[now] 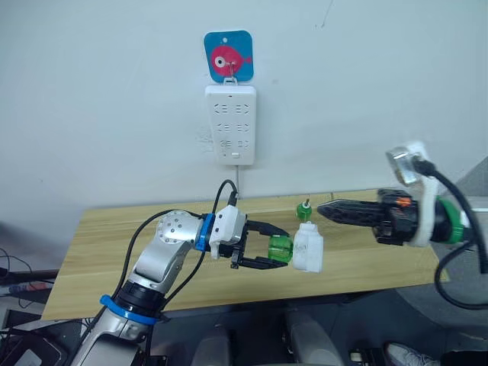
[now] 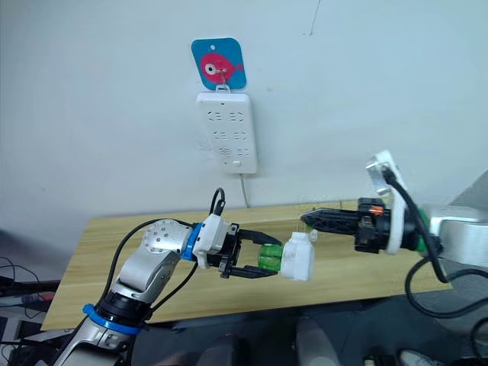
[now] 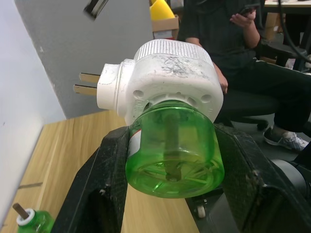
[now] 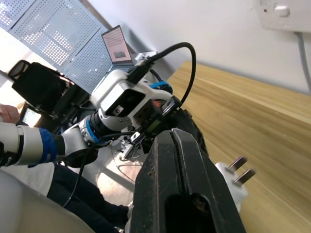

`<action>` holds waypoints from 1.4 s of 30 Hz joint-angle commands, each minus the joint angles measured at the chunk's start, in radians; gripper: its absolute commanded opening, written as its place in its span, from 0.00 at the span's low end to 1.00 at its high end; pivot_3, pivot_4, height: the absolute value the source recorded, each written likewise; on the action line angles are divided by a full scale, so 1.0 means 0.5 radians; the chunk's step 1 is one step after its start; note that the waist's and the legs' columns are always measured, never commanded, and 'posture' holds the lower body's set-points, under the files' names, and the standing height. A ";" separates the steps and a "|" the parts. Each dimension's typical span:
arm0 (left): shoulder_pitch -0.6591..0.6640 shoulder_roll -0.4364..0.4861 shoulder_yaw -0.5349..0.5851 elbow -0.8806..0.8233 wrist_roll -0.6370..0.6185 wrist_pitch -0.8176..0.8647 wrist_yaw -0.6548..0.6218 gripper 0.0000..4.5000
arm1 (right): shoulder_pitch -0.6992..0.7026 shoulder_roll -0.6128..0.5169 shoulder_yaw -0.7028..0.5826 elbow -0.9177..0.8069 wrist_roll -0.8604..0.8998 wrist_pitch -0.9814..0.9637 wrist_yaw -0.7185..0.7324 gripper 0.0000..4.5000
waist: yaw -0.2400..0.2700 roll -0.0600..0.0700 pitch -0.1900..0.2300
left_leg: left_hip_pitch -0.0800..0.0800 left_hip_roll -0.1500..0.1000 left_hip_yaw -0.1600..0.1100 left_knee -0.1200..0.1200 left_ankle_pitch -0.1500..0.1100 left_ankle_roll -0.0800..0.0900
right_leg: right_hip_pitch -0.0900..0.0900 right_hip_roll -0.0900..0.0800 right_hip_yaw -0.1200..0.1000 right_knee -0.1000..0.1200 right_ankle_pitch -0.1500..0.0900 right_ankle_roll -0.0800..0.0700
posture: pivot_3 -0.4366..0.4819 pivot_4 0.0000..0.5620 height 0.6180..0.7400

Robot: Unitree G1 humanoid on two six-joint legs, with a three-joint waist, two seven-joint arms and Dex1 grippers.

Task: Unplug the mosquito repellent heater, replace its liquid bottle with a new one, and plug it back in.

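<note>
The mosquito repellent heater (image 1: 309,250), a small white rounded unit with two metal prongs (image 3: 87,82), hangs unplugged above the table's front edge. A green liquid bottle (image 3: 172,150) sits in its base, and my left gripper (image 1: 280,250) is shut on that bottle, one black finger on each side. Another green bottle (image 1: 303,210) with a brown wick stands upright on the table just behind the heater. My right gripper (image 1: 324,210) is shut with nothing in it. It points left, its tip just above and to the right of the heater, not touching it.
A long white power strip (image 1: 230,124) hangs on the wall from a blue card with a pink fish (image 1: 229,56), its cord dropping behind the wooden table (image 1: 114,252). A seated person (image 3: 243,48) is visible beyond the table in the left wrist view.
</note>
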 commanded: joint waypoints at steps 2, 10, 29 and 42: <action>0.006 -0.022 0.033 -0.082 -0.039 -0.064 0.017 0.50 | -0.085 0.045 0.081 0.056 -0.139 0.097 0.081 0.00 | 0.000 0.000 0.000 | -0.001 0.000 0.000 0.000 0.000 0.000 | -0.001 0.000 0.000 0.000 0.001 -0.002 | 0.28 0.25 0.94; 0.010 -0.041 0.041 -0.113 -0.042 -0.077 0.065 0.50 | -0.082 0.125 0.146 0.052 -0.286 0.224 0.191 0.00 | 0.001 0.000 0.000 | 0.000 0.001 -0.002 0.000 0.000 0.000 | -0.001 0.000 0.000 0.000 0.001 -0.001 | 0.30 0.26 0.94; -0.011 -0.071 0.058 -0.180 -0.046 -0.099 0.097 0.50 | -0.143 0.269 0.193 0.191 -0.561 0.425 0.295 0.00 | 0.003 0.000 0.000 | 0.000 0.001 -0.002 0.000 0.000 0.000 | -0.002 0.000 0.000 0.000 0.001 0.000 | 0.31 0.26 0.94; -0.022 -0.079 0.052 -0.209 -0.050 -0.091 0.101 0.50 | -0.155 0.342 0.214 0.212 -0.695 0.496 0.321 0.00 | 0.003 0.000 0.000 | 0.000 0.001 -0.002 0.000 0.000 0.000 | -0.002 0.000 0.000 0.000 0.001 0.000 | 0.32 0.26 0.94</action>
